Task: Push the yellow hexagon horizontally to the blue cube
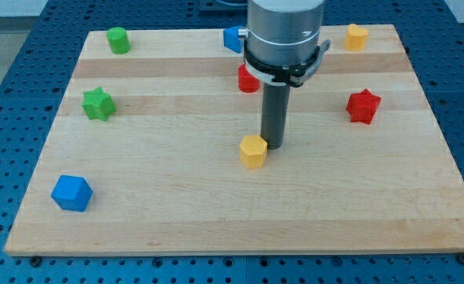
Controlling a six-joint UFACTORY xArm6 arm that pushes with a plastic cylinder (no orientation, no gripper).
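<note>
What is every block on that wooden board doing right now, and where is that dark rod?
my tip: down on the board, against the yellow hexagon's right side
yellow hexagon: mid-board, at the tip
blue cube: bottom left, alone
green star: left side, alone
green block: top left
blue block: top edge, partly hidden by the arm
red block: mostly hidden behind the arm
red star: right side
yellow block: top right
</note>
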